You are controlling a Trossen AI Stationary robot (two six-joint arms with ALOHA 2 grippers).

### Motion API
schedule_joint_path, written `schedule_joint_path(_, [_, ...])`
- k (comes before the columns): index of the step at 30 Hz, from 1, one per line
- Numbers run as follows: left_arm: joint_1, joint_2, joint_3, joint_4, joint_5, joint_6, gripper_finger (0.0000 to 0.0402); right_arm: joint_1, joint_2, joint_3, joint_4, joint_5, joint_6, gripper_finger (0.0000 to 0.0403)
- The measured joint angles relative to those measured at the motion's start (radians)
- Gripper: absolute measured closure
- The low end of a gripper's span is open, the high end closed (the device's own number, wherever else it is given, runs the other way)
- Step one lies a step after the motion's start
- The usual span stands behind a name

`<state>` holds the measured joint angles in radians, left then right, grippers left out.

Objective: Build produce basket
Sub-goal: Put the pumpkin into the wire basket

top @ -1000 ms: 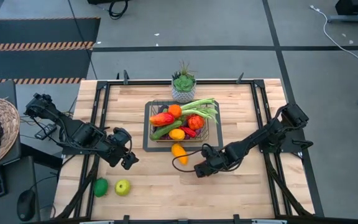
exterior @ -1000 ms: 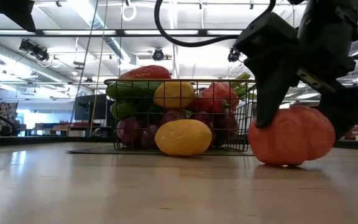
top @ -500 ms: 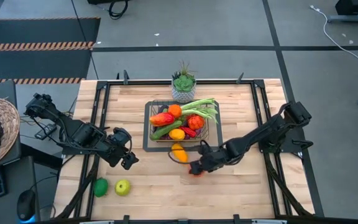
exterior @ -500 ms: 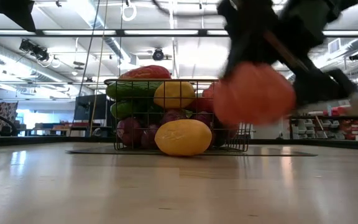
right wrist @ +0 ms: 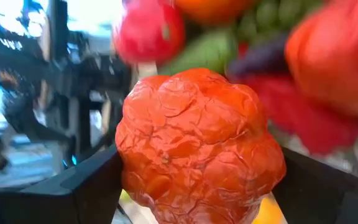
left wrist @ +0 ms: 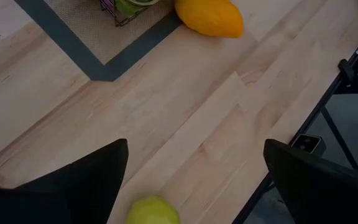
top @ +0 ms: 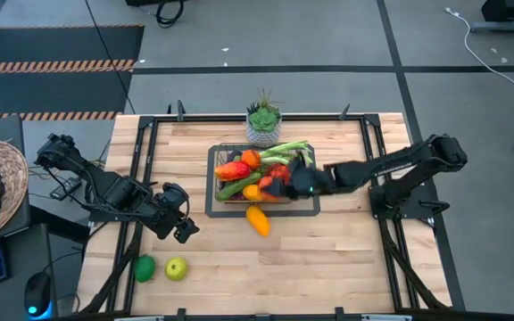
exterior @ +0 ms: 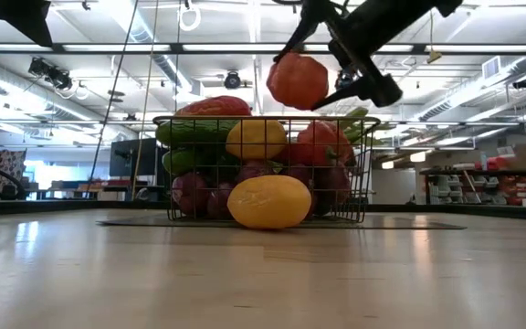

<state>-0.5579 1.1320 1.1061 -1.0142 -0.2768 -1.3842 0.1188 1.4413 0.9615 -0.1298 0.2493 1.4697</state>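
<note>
The dark wire basket [top: 224, 157] [exterior: 354, 174] sits on a dark mat, piled with red, orange, green and yellow produce. My right gripper [top: 281, 186] [right wrist: 201, 193] hangs over the basket's near right part, shut on a lumpy orange-red toy vegetable [exterior: 297, 80] [right wrist: 197, 143]. A yellow fruit [top: 257, 219] [exterior: 268, 201] [left wrist: 209, 17] lies on the table just in front of the basket. A green fruit [top: 144, 267] and a yellow-green apple [top: 176, 267] [left wrist: 153, 211] lie near the table's near left corner. My left gripper [top: 184, 230] [left wrist: 194, 180] waits open above the apple. My right gripper pinches the orange-red vegetable between its two fingers, one finger [right wrist: 73, 193] on each of its opposite sides [right wrist: 132, 168]. The arm reaches in from the table's right. The vegetable is lifted clear, just above the basket's rim [exterior: 263, 119].
A small patterned pot with a green succulent [top: 263, 123] stands right behind the basket at the far edge. Black frame rails [top: 141, 178] run along the table's left and right sides. Bare wood lies in front of the basket and toward the near right.
My right gripper has lifted the orange-red vegetable off the table in front of the basket's right corner. It has carried it up and toward the far edge, and now stands over the basket. The left arm has kept still.
</note>
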Motion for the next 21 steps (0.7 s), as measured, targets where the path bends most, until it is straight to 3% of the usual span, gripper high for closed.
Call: schedule_joint_path(21, [0.000,0.000,0.000,0.000,0.000,-0.047,0.0019,-0.167,-0.021,0.000,0.069,-0.066,-0.021,0.0008])
